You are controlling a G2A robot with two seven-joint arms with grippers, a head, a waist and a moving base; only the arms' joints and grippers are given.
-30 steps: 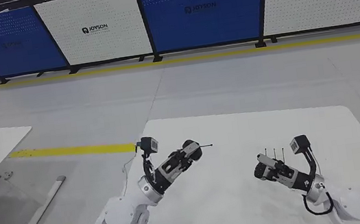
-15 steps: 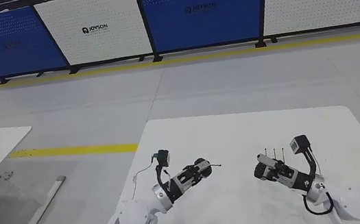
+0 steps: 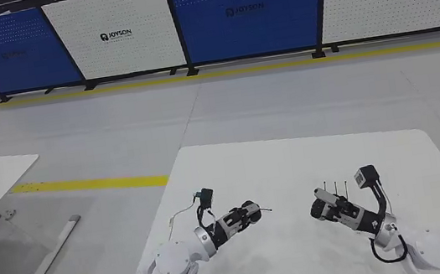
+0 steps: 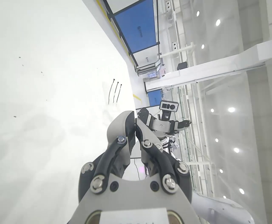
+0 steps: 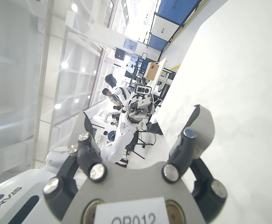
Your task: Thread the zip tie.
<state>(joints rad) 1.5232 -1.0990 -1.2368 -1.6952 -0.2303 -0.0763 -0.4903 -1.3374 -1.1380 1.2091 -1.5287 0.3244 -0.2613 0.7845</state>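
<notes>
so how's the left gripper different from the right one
The left gripper is shut, jaws pressed together; the right gripper is open, jaws wide apart. The left gripper pinches a thin black zip tie; the right gripper holds nothing. Both are over the white table.

The table (image 3: 291, 161) was smooth matt white, faintly scuffed. The zip tie (image 3: 263, 210) looked like thin black plastic. The right gripper (image 5: 141, 111) had matt grey metal plates with shiny bolts.
</notes>
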